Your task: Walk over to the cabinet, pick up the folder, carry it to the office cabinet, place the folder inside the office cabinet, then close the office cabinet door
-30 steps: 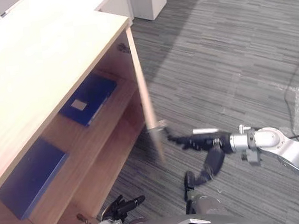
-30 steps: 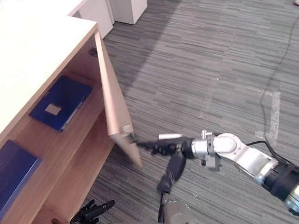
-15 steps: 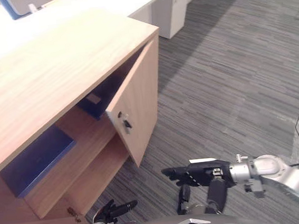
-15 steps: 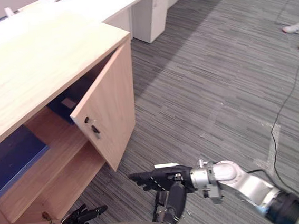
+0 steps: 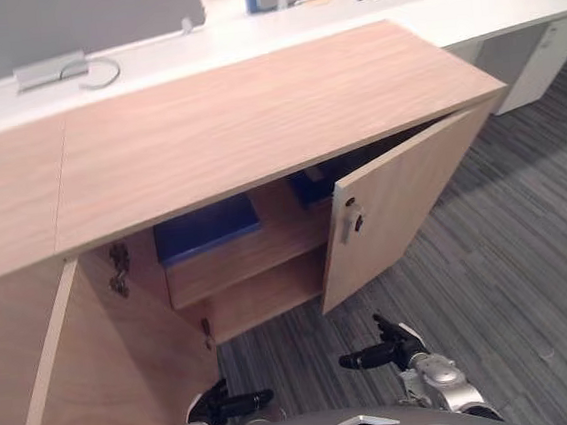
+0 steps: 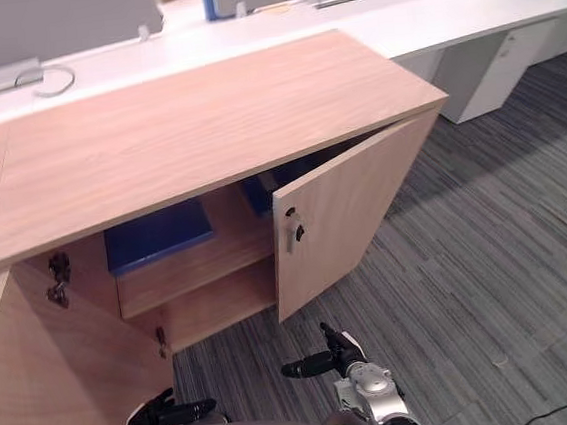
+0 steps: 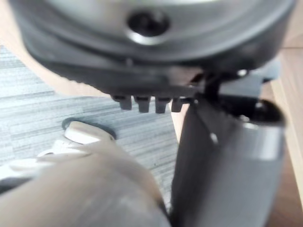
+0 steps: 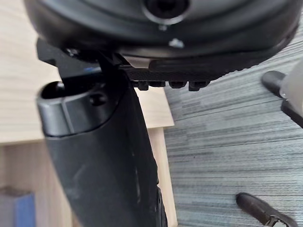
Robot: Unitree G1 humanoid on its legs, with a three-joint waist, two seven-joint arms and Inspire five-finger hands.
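Door [image 5: 404,211] swung nearer shut, right hand [image 5: 389,347] drawn back, seemingly relaxed, folder [image 5: 308,184] half hidden

The office cabinet [image 5: 255,125]'s right door [image 5: 394,212] has swung from wide open, seen edge-on, to about half shut, and its handle [image 5: 351,222] now faces outward. The right hand [image 5: 387,348], which touched the door's edge a second ago, has drawn back low, well apart from it. The camera has turned to face the cabinet.
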